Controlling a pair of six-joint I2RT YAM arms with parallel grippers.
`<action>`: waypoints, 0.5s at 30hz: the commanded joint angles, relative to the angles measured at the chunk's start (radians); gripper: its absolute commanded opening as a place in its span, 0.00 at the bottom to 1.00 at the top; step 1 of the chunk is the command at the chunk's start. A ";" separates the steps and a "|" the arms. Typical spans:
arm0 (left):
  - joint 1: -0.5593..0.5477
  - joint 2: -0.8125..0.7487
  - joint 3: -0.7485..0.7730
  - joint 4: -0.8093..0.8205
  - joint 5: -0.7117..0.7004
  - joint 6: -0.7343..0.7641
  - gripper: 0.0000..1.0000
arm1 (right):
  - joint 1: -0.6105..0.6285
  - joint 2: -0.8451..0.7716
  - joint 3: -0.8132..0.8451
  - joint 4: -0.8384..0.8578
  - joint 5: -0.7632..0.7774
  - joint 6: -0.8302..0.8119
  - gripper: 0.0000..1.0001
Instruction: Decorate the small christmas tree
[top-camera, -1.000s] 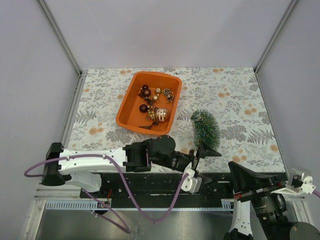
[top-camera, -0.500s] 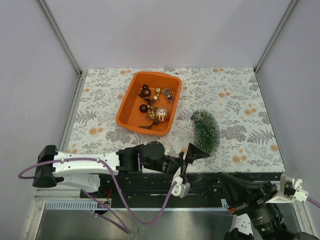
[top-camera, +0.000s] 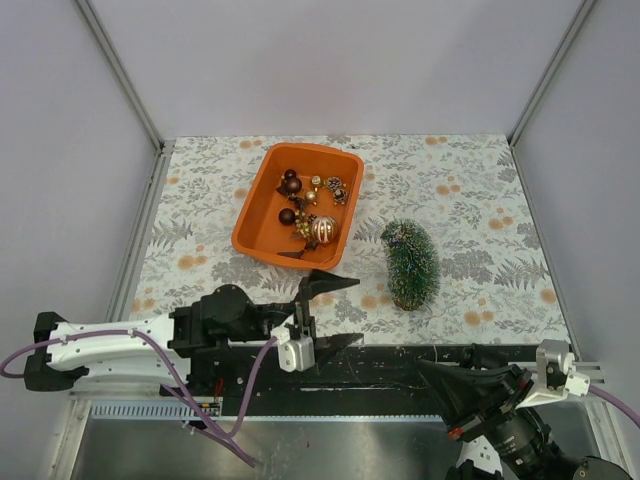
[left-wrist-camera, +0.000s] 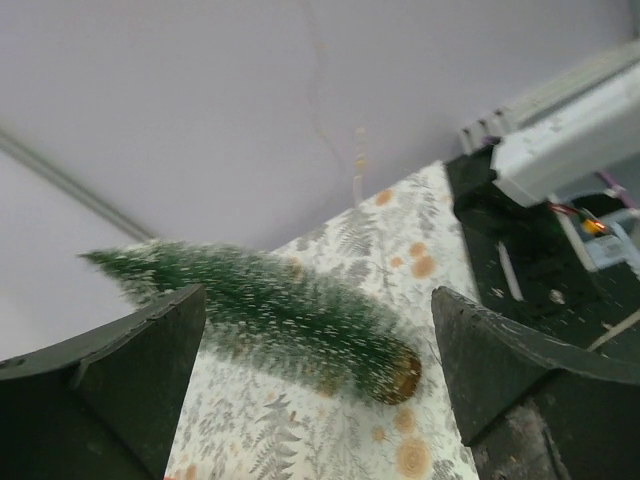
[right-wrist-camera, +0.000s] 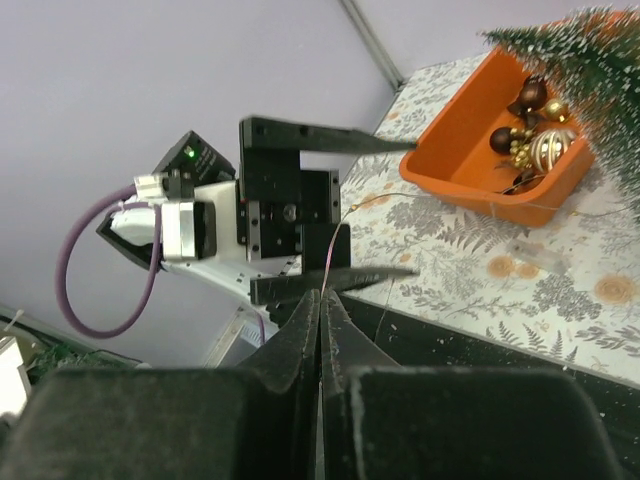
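Fingers: left gripper (top-camera: 334, 312) spread wide, empty; right gripper (right-wrist-camera: 321, 300) pressed together; small christmas tree (top-camera: 412, 265) stands upright near front edge of counter (top-camera: 480, 190).

One small christmas tree (top-camera: 412, 265), one orange tub (top-camera: 255, 215) and one thin wire (right-wrist-camera: 345, 210) are counted; three dark brown baubles (top-camera: 287, 215) and one striped bauble (top-camera: 322, 230) are seen.

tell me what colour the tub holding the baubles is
The tub is plain orange. It shows best in the top external view.
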 joint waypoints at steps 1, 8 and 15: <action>0.000 0.009 0.011 0.152 -0.216 -0.020 0.99 | 0.005 -0.041 -0.051 -0.065 -0.087 0.041 0.00; 0.017 0.202 0.174 0.189 -0.084 0.022 0.99 | 0.002 -0.067 -0.064 0.012 -0.133 0.095 0.00; 0.020 0.338 0.251 0.224 0.034 0.033 0.99 | 0.002 -0.102 -0.048 0.053 -0.185 0.150 0.00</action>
